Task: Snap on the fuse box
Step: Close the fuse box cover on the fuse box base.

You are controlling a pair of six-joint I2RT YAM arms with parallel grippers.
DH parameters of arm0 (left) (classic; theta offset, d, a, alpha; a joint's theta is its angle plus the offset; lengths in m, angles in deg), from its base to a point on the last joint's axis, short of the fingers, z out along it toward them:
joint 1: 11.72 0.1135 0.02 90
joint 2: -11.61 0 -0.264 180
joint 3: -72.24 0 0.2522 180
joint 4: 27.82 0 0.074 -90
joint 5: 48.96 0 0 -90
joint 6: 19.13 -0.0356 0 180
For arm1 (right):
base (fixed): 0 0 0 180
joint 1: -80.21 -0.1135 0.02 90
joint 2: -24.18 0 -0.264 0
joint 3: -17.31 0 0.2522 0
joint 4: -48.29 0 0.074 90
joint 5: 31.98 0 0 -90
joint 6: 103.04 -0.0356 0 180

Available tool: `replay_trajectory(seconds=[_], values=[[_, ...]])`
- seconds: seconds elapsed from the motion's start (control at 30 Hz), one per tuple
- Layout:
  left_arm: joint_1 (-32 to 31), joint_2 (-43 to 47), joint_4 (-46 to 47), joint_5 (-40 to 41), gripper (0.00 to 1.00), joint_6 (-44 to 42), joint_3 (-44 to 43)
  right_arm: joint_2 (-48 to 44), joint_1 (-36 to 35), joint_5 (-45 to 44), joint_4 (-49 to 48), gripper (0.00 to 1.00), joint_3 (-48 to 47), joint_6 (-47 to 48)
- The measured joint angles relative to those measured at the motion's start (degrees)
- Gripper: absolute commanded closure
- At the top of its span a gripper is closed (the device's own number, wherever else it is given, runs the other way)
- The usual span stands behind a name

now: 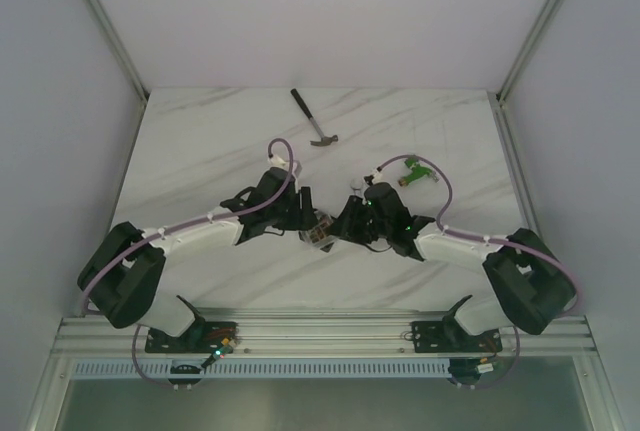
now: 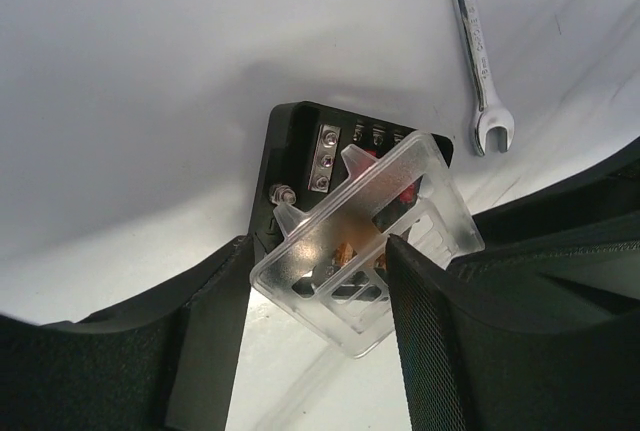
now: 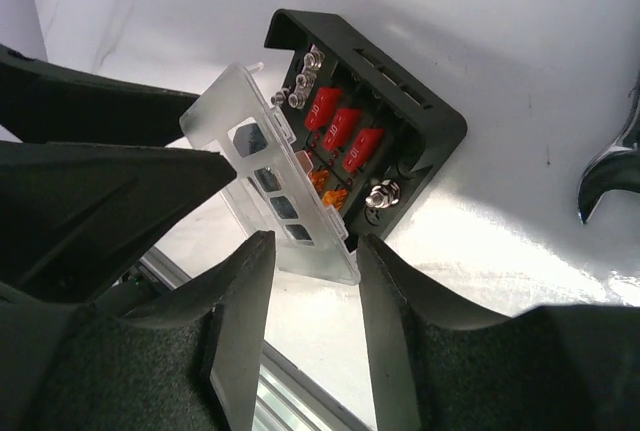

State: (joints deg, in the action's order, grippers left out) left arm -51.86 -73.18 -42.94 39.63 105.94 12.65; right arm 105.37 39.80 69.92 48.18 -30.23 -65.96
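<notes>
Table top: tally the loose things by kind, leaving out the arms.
Black plastic fuse box: 1
Clear plastic cover: 1
Silver open-end wrench: 1
Dark-handled hammer: 1
Green connector piece: 1
Total: 5

Fuse box [image 1: 319,232] at table [image 1: 200,151] centre, between my left gripper [image 1: 303,217] and my right gripper [image 1: 345,223]. Cover [image 2: 370,241] tilted across its top. Wrench [image 2: 478,51] near box, apart. Hammer [image 1: 313,119] well behind; connector piece [image 1: 415,171] behind right gripper.
</notes>
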Motion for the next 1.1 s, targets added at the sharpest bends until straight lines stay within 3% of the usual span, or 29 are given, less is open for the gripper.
replay_trajectory(seconds=[0.37, 1.1], values=[[-0.1, 0.3, -1.9, 1.0, 0.37, 5.0, -0.2, 0.8, 0.7, -3.8, 9.8, 0.54, -8.3, 3.2], [-2.8, -1.9, -3.3, 3.3, 0.31, 8.2, -1.2, 7.8, 2.9, -2.6, 11.0, 0.5, -12.3, 7.8]])
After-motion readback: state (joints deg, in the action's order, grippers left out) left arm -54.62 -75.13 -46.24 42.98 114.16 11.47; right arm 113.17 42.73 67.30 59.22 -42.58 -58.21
